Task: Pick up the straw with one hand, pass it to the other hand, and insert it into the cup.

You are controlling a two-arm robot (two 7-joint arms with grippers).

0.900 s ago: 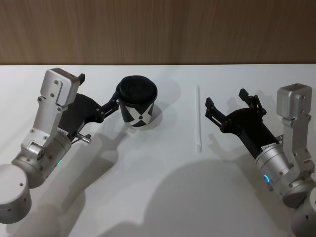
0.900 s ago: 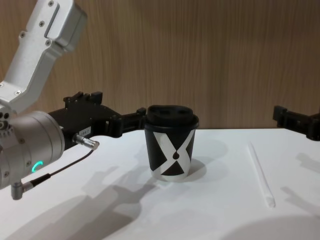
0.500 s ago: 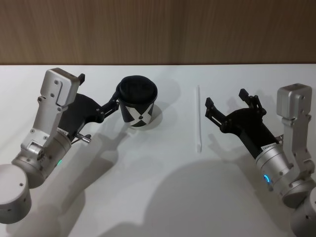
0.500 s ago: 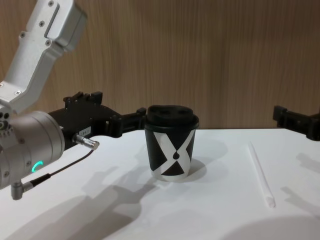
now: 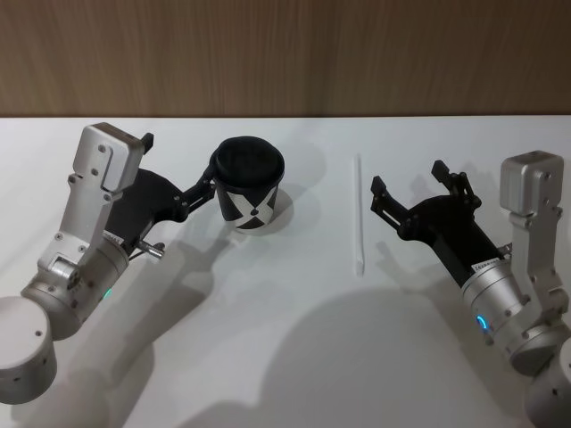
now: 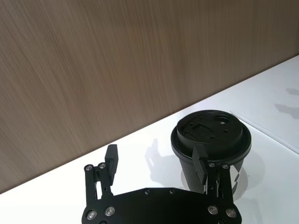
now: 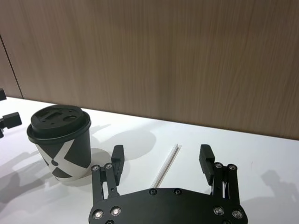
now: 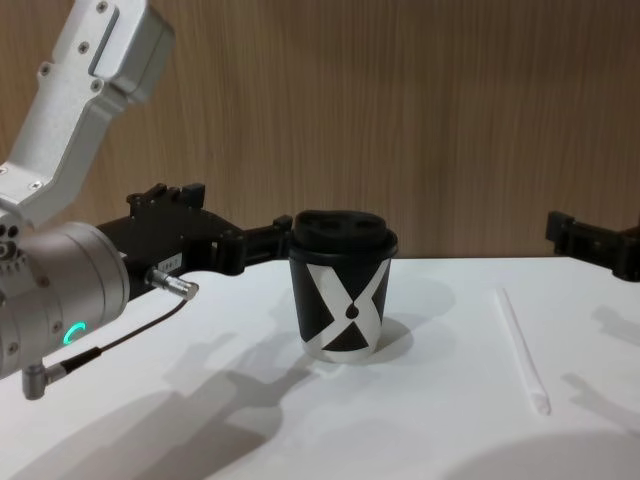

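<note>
One big white counter (image 5: 268, 348) fills the space, with a brown wood wall (image 5: 285, 53) behind it. Two robot arms reach over the counter, one from each side.

On the left, the left gripper (image 6: 156, 161) is wide open and holds nothing. One of its fingers (image 6: 201, 163) is right next to the cup's side, just under the lid. I cannot tell if it touches the cup. The other finger is well away from the cup.

On the right, the right gripper (image 5: 408, 180) is wide open too, and it holds nothing. It hangs above the counter, just beside the straw.

Standing up straight on the counter is the cup (image 5: 250, 189). It is black with a big white X and has a black lid on top.

Between the cup and the right gripper, the straw (image 5: 359, 214) lies flat on the counter. It is thin and white, and it points away from the robot.
</note>
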